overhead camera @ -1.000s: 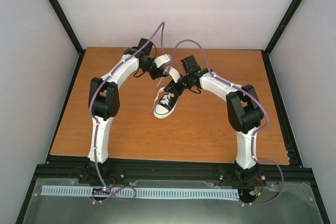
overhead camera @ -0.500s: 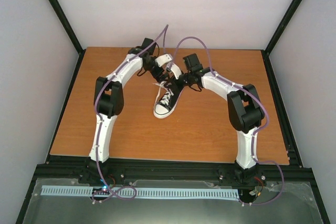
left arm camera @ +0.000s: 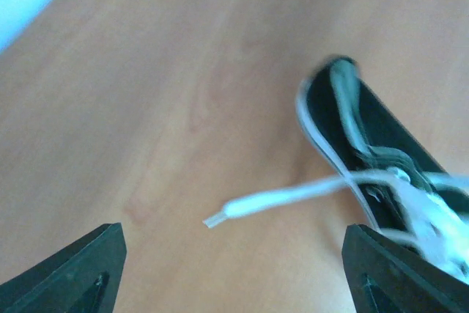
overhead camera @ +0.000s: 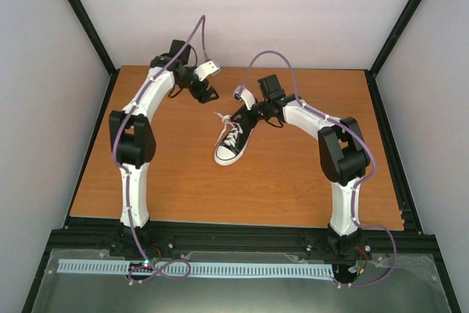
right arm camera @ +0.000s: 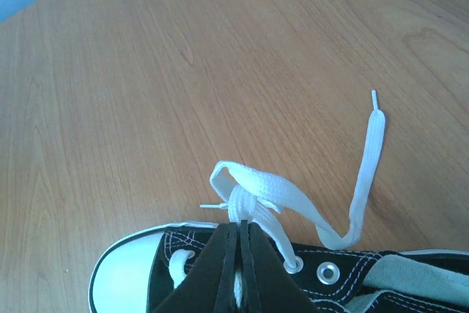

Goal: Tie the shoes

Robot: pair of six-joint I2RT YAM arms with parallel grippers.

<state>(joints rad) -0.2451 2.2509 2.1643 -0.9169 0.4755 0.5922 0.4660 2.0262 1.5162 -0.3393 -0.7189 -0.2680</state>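
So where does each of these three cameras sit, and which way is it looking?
Top external: fixed above and behind the arms, looking down at the table; both arms show.
Left wrist: on the left hand, facing down; its open fingertips frame a loose lace end.
Right wrist: on the right hand, facing down at the toe cap; its fingers are shut on the laces.
Shared: all three see the sneaker.
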